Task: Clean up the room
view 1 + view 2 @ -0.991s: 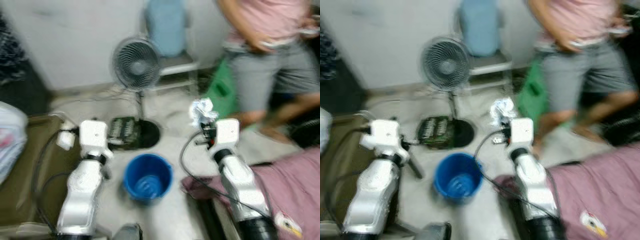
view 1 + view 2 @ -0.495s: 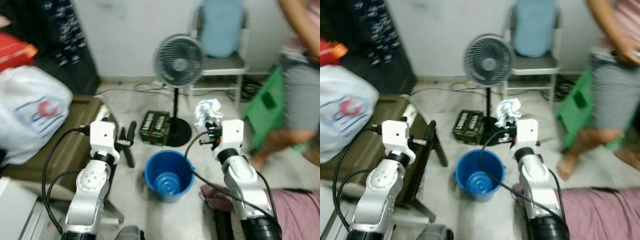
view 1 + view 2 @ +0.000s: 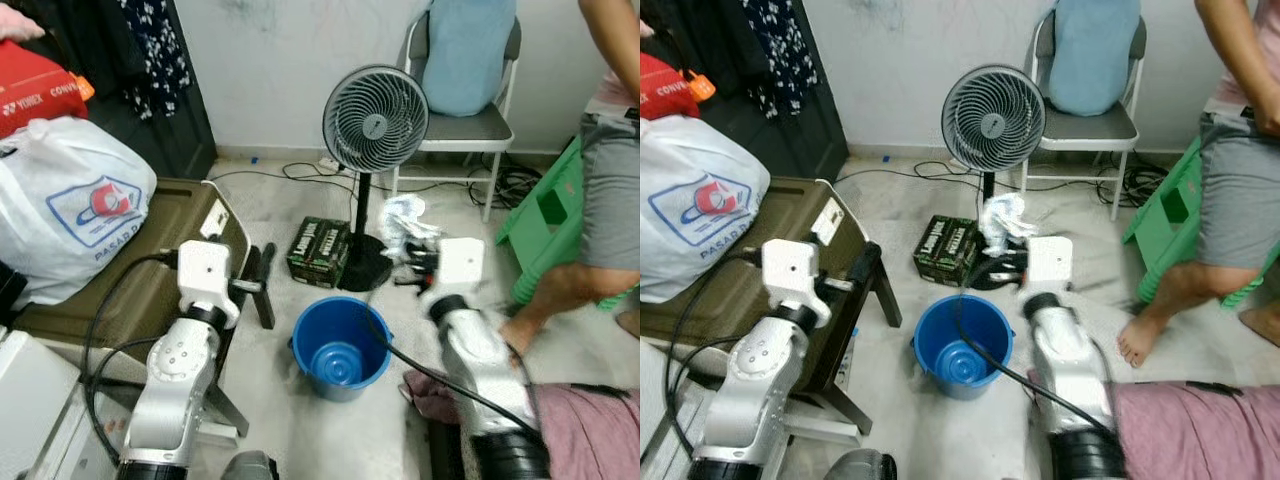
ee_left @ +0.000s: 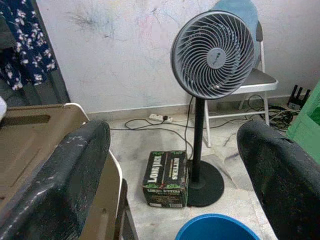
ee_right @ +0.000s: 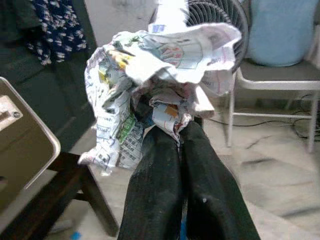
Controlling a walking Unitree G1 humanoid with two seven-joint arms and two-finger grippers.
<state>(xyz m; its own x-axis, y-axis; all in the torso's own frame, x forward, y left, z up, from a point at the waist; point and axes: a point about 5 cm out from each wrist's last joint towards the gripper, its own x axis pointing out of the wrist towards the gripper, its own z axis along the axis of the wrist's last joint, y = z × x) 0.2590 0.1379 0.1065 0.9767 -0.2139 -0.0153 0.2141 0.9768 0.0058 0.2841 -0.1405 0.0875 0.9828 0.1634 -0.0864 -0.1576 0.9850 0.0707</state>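
I see an olive-brown metal table (image 3: pixel 120 290) on my left carrying a big white plastic bag (image 3: pixel 70 205), and a person in grey shorts (image 3: pixel 1240 200) standing at the right beside a green plastic stool (image 3: pixel 1165 215). A grey pedestal fan (image 3: pixel 375 120) stands ahead before a folding chair with a blue cushion (image 3: pixel 1087 60). On the floor between my arms sits a round blue plastic bucket (image 3: pixel 338 345), a dark green cardboard box (image 4: pixel 166 178) just beyond it. My right gripper (image 5: pixel 167 127) has its fingers clenched on a crumpled ball of printed newspaper (image 5: pixel 155 85), held above the floor near the bucket's far-right rim. My left gripper (image 4: pixel 175 165) hangs spread apart, grasping nothing, beside the table edge.
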